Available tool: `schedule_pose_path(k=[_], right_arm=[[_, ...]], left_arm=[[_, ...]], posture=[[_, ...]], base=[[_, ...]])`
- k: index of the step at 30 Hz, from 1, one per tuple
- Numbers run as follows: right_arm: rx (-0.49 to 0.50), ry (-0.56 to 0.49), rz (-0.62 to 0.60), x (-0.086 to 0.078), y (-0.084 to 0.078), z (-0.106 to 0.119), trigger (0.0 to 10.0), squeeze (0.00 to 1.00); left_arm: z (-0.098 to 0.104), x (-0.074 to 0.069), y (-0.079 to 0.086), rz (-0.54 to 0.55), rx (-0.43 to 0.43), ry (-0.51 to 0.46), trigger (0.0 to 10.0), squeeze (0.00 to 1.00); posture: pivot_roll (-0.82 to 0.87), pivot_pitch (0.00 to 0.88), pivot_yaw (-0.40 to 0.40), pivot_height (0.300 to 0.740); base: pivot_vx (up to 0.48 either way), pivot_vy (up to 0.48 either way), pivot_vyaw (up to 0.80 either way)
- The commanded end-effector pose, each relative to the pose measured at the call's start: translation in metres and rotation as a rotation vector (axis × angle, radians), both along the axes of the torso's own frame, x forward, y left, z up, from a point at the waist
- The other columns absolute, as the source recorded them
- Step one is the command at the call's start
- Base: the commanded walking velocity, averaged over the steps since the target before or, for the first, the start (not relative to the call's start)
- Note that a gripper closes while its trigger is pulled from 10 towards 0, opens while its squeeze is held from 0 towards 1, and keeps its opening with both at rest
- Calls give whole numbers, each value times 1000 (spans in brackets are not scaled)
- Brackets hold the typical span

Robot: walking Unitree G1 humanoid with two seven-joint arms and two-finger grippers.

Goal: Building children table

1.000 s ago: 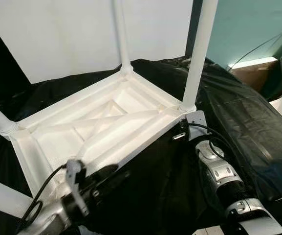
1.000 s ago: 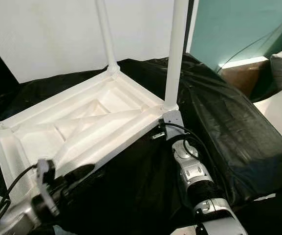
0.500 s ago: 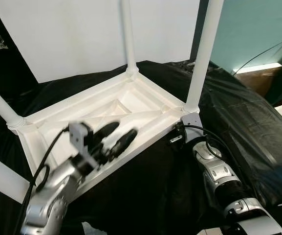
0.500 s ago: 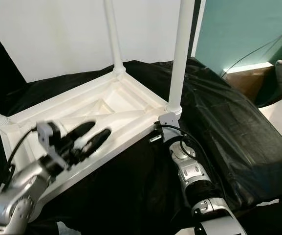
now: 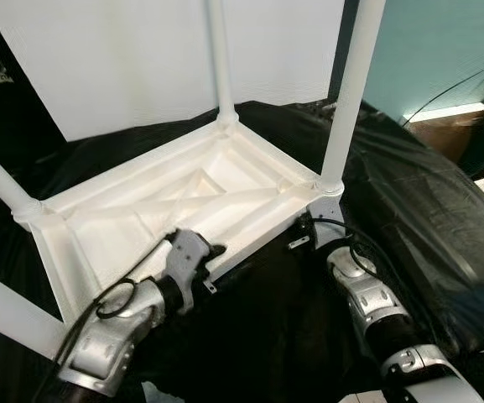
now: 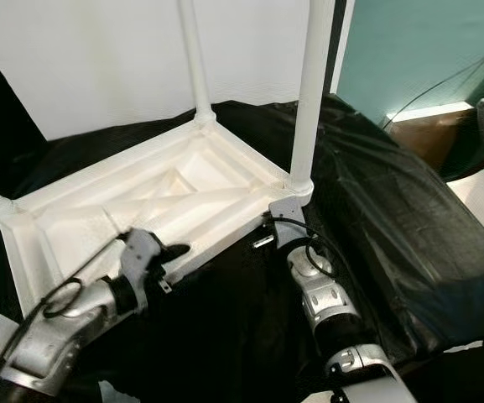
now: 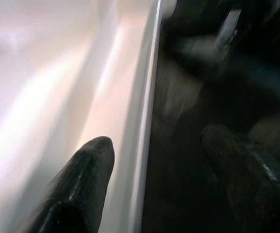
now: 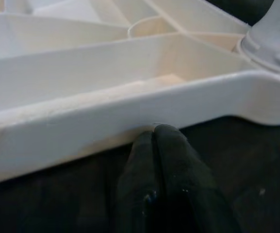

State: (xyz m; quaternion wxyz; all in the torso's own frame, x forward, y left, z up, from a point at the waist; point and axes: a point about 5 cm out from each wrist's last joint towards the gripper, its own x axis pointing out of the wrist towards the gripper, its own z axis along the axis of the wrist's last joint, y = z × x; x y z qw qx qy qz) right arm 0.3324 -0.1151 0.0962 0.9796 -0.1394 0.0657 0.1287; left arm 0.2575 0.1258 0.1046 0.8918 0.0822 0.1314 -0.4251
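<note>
While the white children's table (image 5: 183, 197) lies upside down on black sheeting (image 5: 409, 193), both arms work along its near rim.

Table: inverted, ribbed underside up; legs (image 5: 351, 92) stand seated in the corner sockets, and another leg (image 5: 7, 306) shows at the near left.

Left claw (image 7: 152, 160): fingers spread apart and straddling the near long rim, one finger (image 7: 89, 165) over the white inner face, the other on the dark outer side; nothing is clamped yet.

Right claw (image 8: 154, 141): fingers pressed together, tips touching the underside of the rim just beside the near right corner socket (image 8: 271, 39).

Change: half a second ago the left arm was raised over the ribbing, blurred in motion; it has now dropped to the rim edge. The right arm has kept its place by the corner.

Meaning: judged from this, leg fitting looks finished, and the arms appear to be taking hold of the frame, probably to lift or turn it upright.

Risk: a rim grip on smooth plastic may slip.
</note>
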Motion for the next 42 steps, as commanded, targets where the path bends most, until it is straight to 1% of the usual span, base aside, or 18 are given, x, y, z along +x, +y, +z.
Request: schedule_pose_path(k=[1,3,7,11,12,17,18,20,22,23,24,25,29,30,33,34,38,42], right_arm=[[-1,12,-1,-2,1,-2,10000,0],[2,12,4,-2,4,-2,10000,0],[4,10,5,-3,4,-1,10000,0],[3,10,2,-3,3,-1,10000,0],[-2,12,-6,-2,-1,-1,10000,0],[-3,13,-8,-1,-1,-1,10000,0],[-35,24,-11,4,-8,-1,10000,0],[-35,24,-11,4,-8,-1,10000,0],[-99,46,-25,19,-26,2,10000,0],[-114,52,-33,24,-32,5,10000,0],[-114,52,-33,24,-32,5,10000,0],[-122,54,-38,29,-35,9,10000,0],[-125,54,-40,33,-37,13,10000,0],[-131,50,-38,38,-37,18,10000,0],[-135,48,-37,41,-37,21,10000,0],[-135,42,-25,44,-34,25,10000,0],[-130,45,0,49,-27,30,10000,0],[-130,47,3,50,-26,30,10000,0]], left_arm=[[-4,5,5,65,37,6,10000,0],[-4,9,2,87,27,0,10000,0],[-11,14,2,134,92,13,10000,0],[-16,12,2,107,132,43,10000,0],[-18,5,0,40,123,97,10000,0],[-19,4,0,22,121,110,10000,0],[-22,3,4,-20,170,101,6078,0],[-22,3,4,-20,170,101,6078,0],[-25,-4,5,-152,229,91,4627,0],[-25,-7,4,-197,229,97,4627,0],[-25,-7,4,-197,229,97,4627,0],[-24,-11,0,-237,219,106,3686,0],[-24,-12,-2,-256,212,112,3255,0],[-24,-11,-5,-258,197,116,1608,0],[-25,-10,-6,-256,187,119,1608,0],[-24,-8,-9,-256,170,123,0,0],[-21,-7,-22,-285,113,135,0,0],[-21,-7,-24,-290,111,134,0,0]], posture=[[11,6,63,740],[4,3,66,740],[0,0,68,740],[-1,0,67,740],[2,0,66,740],[2,0,66,740],[4,0,69,740],[4,0,69,740],[14,0,69,740],[14,0,69,740],[14,0,69,740],[21,0,72,740],[31,0,72,740],[42,0,72,740],[42,0,72,740],[53,2,70,740],[57,8,69,740],[57,8,69,740]], base=[[0,0,0],[0,0,0],[0,0,0],[0,0,0],[0,0,0],[0,0,0],[0,0,0],[0,0,0],[0,0,0],[0,0,0],[0,0,0],[0,0,0],[0,0,0],[0,0,0],[0,0,0],[0,0,0],[0,0,0],[0,0,0]])
